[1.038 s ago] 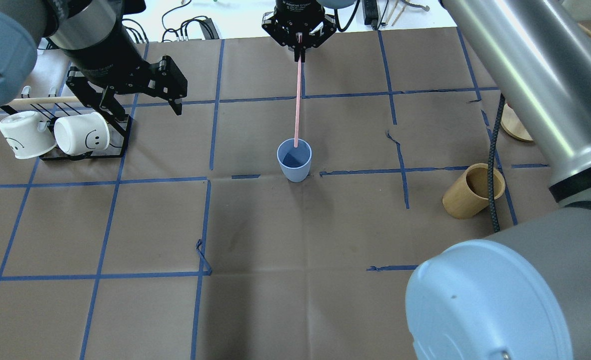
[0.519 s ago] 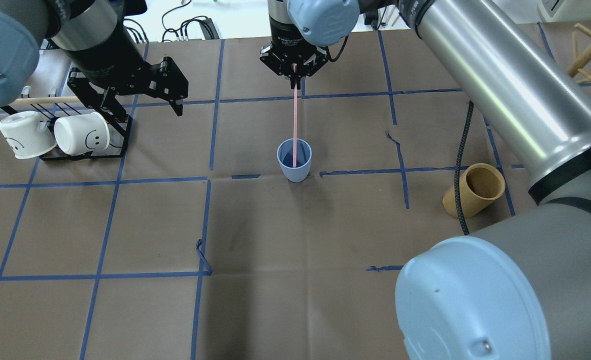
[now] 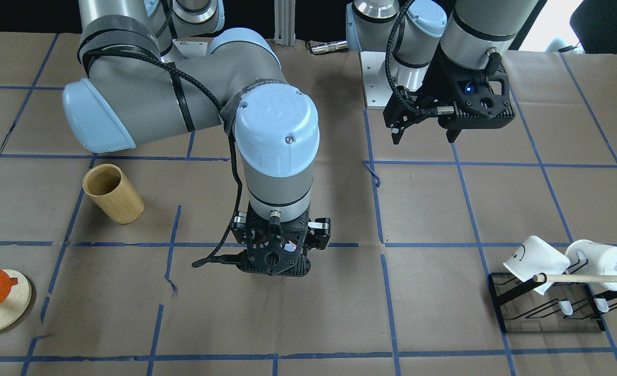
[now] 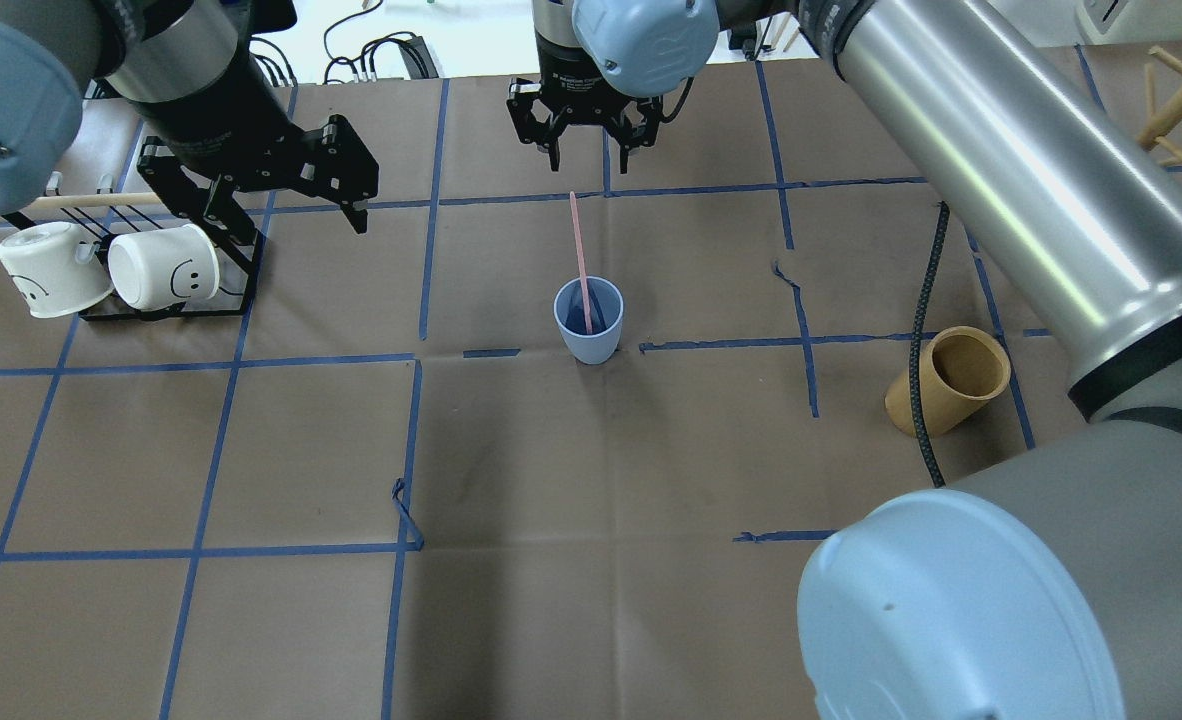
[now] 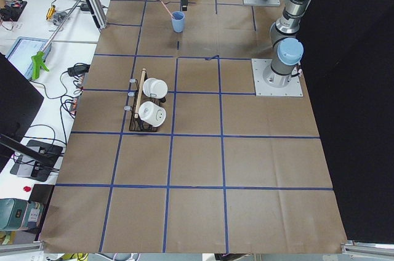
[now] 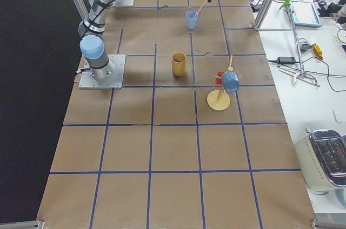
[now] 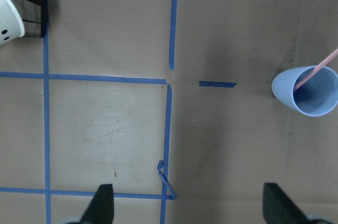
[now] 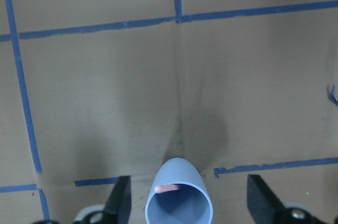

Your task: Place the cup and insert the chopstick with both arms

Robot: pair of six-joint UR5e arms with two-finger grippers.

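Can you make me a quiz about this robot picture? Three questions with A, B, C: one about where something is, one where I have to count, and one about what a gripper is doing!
1. Where is the pink chopstick?
A. Lying flat.
B. Leaning in the blue cup.
C. Held up in the air.

2. How many white mugs are on the black rack?
A. One.
B. Two.
C. Four.

3. What is the right gripper doing?
A. Squeezing something.
B. Shut and empty.
C. Open and empty.

Answers:
1 B: its lower end is inside the cup and its top pokes out over the rim.
2 B: two mugs sit side by side there.
3 C: its fingers are spread apart above the chopstick and touch nothing.
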